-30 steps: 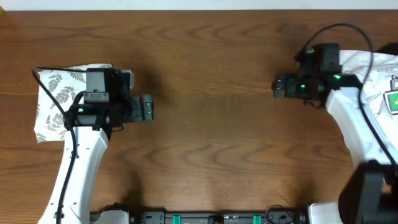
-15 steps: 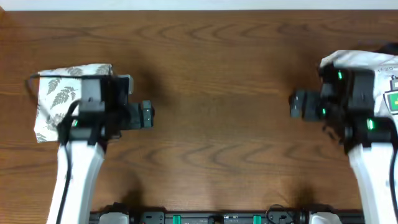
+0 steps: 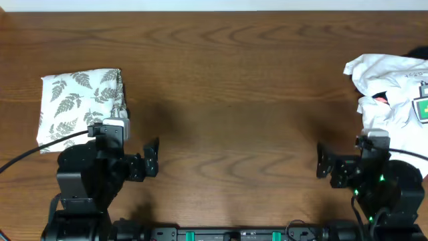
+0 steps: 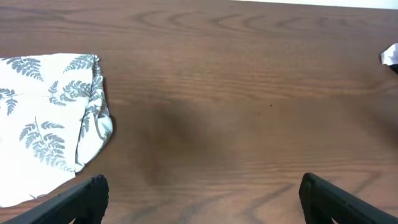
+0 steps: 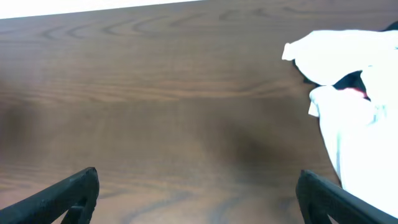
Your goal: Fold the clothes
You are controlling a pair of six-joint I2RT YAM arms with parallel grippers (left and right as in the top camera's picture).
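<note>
A folded white cloth with a grey fern print (image 3: 77, 104) lies at the table's left; it also shows in the left wrist view (image 4: 43, 118). A crumpled white garment with a green patch (image 3: 394, 90) lies at the right edge; it also shows in the right wrist view (image 5: 354, 93). My left gripper (image 3: 152, 157) is open and empty, near the front edge, below and right of the folded cloth. In its wrist view the left fingers (image 4: 199, 199) are spread wide. My right gripper (image 3: 322, 161) is open and empty, near the front edge, below and left of the white garment; its fingers (image 5: 198, 196) are spread wide too.
The brown wooden table (image 3: 227, 87) spans the view. A dark rail with green connectors (image 3: 227, 234) runs along the front edge between the two arm bases.
Both arms have pulled back toward the front edge, away from the cloths. The folded fern cloth and the white garment are now mostly uncovered.
</note>
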